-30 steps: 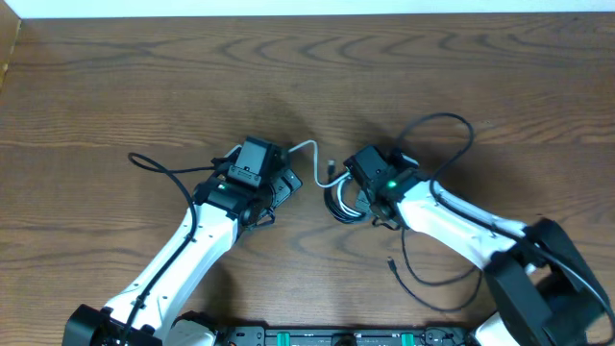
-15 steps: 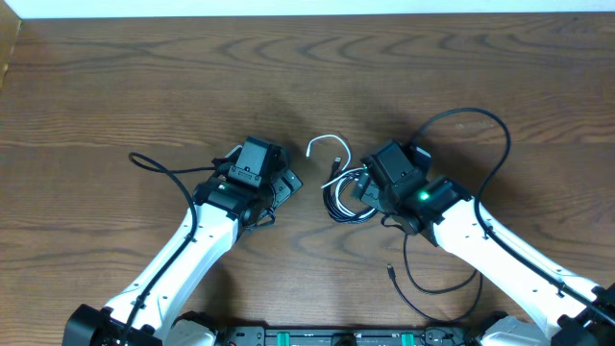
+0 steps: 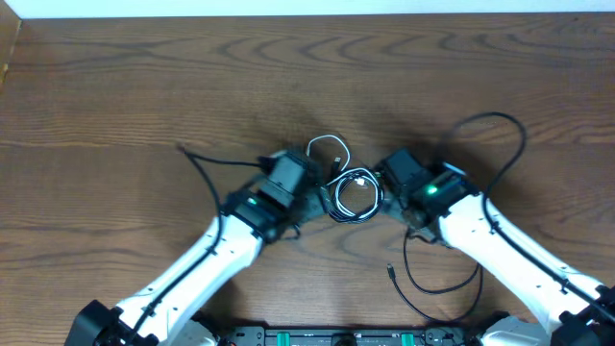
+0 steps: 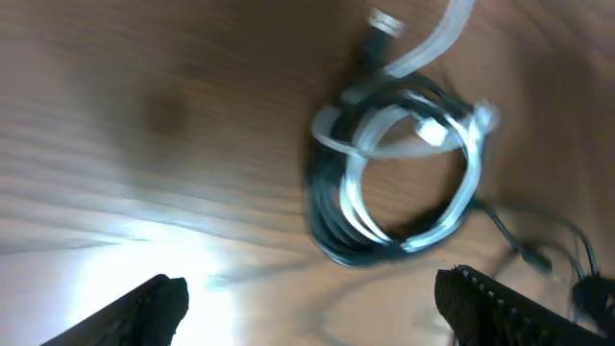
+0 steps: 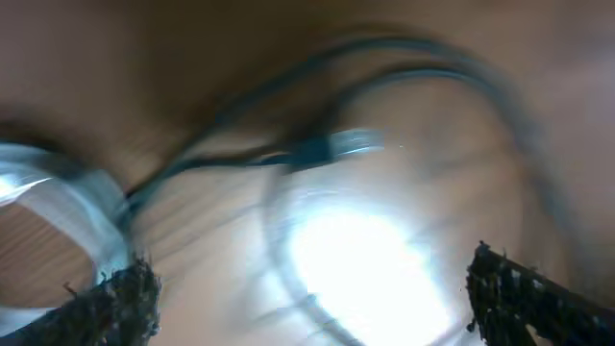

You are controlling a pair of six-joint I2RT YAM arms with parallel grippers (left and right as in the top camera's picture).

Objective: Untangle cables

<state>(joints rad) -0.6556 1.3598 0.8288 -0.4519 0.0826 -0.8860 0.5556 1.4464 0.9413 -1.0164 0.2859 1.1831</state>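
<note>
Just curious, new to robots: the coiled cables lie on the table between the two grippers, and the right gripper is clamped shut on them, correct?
Not quite: the right gripper is open, gripping nothing, as the right wrist view shows. The coiled cables do lie on the table between it and the left gripper.

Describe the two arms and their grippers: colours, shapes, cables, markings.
The left arm and right arm have smooth white shells with black joints. The left gripper and right gripper are boxy and black, with a green light behind each. Thin black wires loop off both. The fingertips are black and rough-edged.
</note>
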